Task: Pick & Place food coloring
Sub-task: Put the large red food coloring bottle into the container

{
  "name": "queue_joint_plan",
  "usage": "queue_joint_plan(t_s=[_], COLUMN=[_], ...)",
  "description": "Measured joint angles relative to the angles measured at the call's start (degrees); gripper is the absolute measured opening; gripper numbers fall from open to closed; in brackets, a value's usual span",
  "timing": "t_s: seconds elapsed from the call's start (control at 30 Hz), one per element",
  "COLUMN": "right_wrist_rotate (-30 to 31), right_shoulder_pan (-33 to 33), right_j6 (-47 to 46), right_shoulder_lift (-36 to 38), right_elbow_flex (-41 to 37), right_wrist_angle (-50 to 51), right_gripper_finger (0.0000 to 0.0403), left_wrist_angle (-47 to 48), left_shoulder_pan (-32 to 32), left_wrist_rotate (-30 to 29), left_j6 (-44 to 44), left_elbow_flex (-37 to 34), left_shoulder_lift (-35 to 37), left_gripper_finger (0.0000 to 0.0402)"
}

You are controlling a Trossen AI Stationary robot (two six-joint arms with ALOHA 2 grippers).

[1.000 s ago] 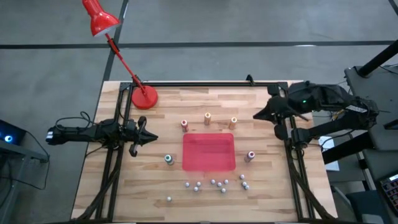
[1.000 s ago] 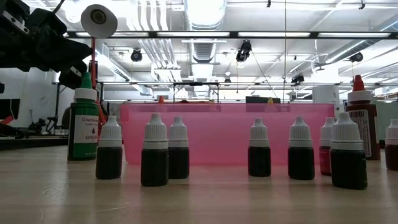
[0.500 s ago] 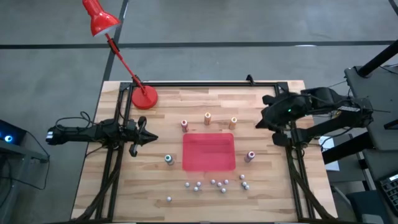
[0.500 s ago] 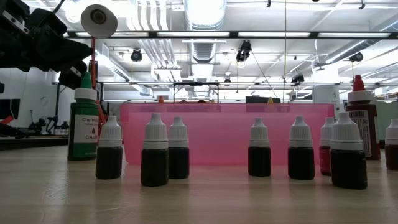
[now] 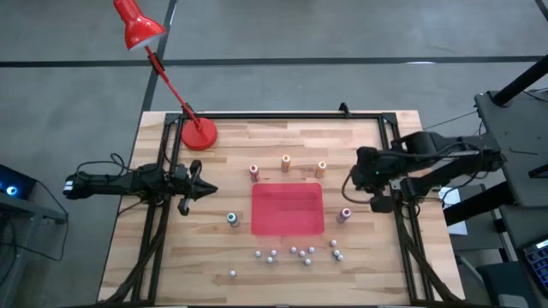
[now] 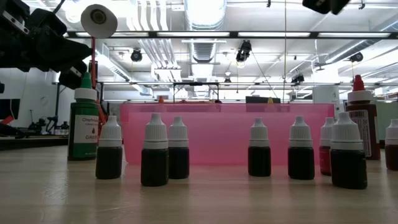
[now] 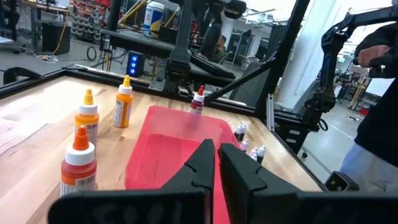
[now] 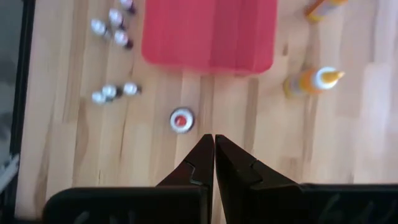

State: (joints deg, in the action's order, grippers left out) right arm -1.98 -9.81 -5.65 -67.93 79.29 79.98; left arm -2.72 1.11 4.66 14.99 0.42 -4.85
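Five food coloring bottles stand upright on their bases around the red tray [image 5: 288, 209]: red [image 5: 254, 172], orange [image 5: 286, 162] and yellow-orange [image 5: 321, 168] on its far side, pink [image 5: 344, 215] at its right, green [image 5: 232, 219] at its left. My right gripper [image 5: 348, 182] hangs shut above the table, just on the far side of the pink bottle [image 8: 181, 120], which its wrist view shows from above. My left gripper [image 5: 211, 188] waits shut at the table's left, pointing at the tray [image 7: 168, 155].
Several tiny dark bottles with white caps [image 5: 295, 253] stand between the tray and the table's near edge, and fill the low view [image 6: 155, 158]. A red desk lamp's base [image 5: 199, 134] sits at the far left corner. Black frame rails run along both sides.
My right gripper has swung from the far right toward the table's near edge and the pink bottle, and has tipped to point down. A part of that arm now shows at the top of the low view. The bottles have stayed put.
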Motion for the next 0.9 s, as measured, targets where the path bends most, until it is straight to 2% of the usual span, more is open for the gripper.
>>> queue_joint_plan(t_s=[0.27,0.47,0.7,0.9], right_wrist_rotate=[-0.1,-2.4,-2.8,-2.7], right_shoulder_pan=[-6.0,-6.5,-6.5,-6.5], right_j6=[4.1,5.7,9.6,11.5], right_shoulder_lift=[-0.9,-3.1,-7.3,-8.7], right_elbow_flex=[-0.6,-0.6,-0.6,-0.6], right_wrist_angle=[0.4,1.7,2.0,0.4], right_gripper_finger=[0.0009,0.0015,0.0054,0.0103], left_wrist_angle=[0.3,0.3,0.3,0.3], left_shoulder_pan=[0.0,0.0,0.0,0.0], left_wrist_rotate=[0.0,0.0,0.0,0.0], left_j6=[0.0,0.0,0.0,0.0], left_elbow_flex=[0.0,0.0,0.0,0.0], left_shoulder_lift=[0.0,0.0,0.0,0.0], left_gripper_finger=[0.0,0.0,0.0,0.0])
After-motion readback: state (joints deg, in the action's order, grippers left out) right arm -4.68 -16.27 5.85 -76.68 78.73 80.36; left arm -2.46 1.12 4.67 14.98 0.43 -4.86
